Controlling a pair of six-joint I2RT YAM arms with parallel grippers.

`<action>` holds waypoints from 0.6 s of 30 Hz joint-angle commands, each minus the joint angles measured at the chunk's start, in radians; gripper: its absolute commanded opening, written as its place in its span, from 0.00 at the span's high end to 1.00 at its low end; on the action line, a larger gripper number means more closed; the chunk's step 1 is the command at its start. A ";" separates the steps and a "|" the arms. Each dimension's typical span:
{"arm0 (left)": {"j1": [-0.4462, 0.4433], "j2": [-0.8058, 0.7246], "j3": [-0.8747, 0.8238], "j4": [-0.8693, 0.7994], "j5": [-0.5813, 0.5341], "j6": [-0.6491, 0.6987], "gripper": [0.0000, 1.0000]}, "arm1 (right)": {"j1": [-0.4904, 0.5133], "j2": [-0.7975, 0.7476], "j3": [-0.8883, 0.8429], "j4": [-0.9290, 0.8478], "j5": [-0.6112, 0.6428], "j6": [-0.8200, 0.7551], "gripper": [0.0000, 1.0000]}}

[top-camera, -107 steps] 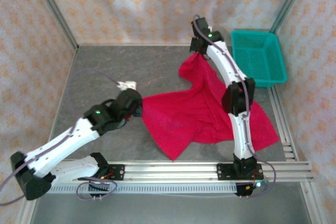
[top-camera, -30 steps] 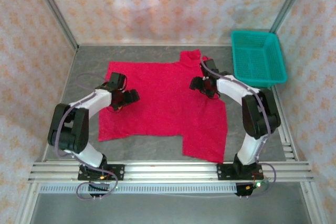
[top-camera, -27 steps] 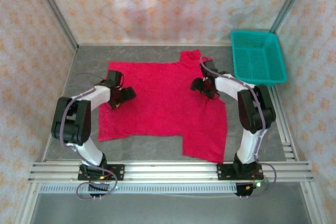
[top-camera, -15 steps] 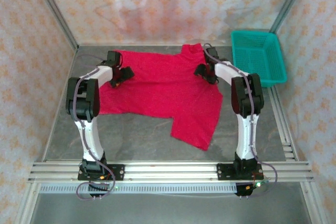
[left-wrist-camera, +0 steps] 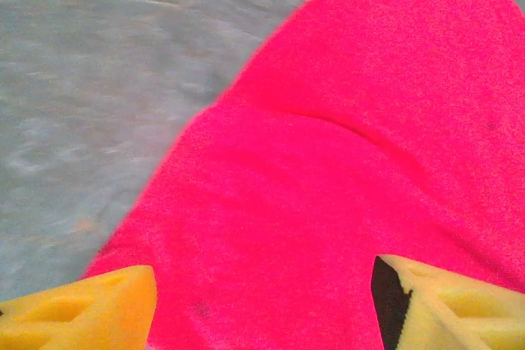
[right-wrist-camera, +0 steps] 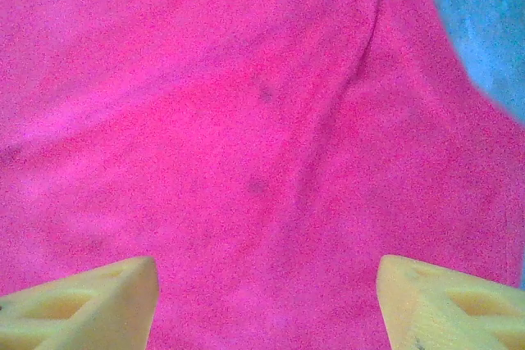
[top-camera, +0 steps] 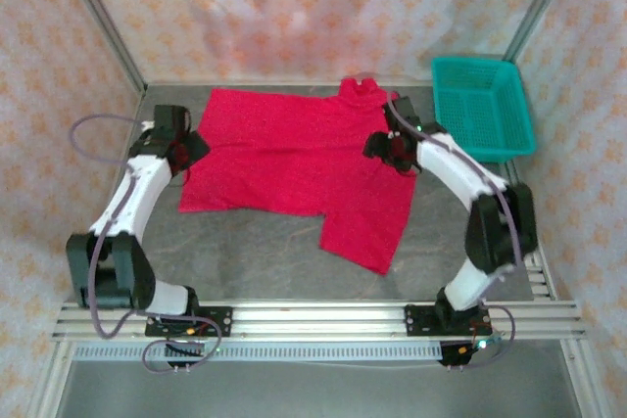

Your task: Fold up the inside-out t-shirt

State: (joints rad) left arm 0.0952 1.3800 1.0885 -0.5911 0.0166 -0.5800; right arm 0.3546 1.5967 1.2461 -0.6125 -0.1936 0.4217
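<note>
Inside-out t-shirt (top-camera: 294, 159): lying newly spread flat beneath and between left gripper (top-camera: 188, 149) and right gripper (top-camera: 392, 151), both having let go and hovering with jaws apart, leaving folding ready to begin

1. The t-shirt (top-camera: 294, 149), centre frame: matt crimson cloth, finely napped up close.
2. The table (top-camera: 255, 252): dull grey, mottled like stone.
3. The basket (top-camera: 485, 110), upper right: teal plastic mesh.
4. The rails (top-camera: 323, 318), bottom edge: pale metal, faintly shiny.
</note>
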 commanded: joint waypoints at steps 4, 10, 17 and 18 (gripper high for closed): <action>0.126 -0.032 -0.222 -0.044 0.056 -0.043 0.21 | 0.098 -0.244 -0.334 -0.047 0.079 0.081 0.29; 0.150 -0.003 -0.245 0.050 0.101 -0.056 0.23 | 0.140 -0.407 -0.498 -0.077 0.065 0.133 0.29; 0.150 0.128 -0.228 0.096 0.080 -0.068 0.37 | 0.203 -0.441 -0.572 -0.137 0.067 0.169 0.28; 0.151 0.148 -0.223 0.102 0.077 -0.067 0.38 | 0.217 -0.443 -0.579 -0.141 0.069 0.177 0.28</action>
State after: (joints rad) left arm 0.2405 1.4937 0.8387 -0.5224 0.1078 -0.6334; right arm 0.5434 1.1690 0.6907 -0.6998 -0.1558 0.5625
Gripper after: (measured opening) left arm 0.628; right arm 0.717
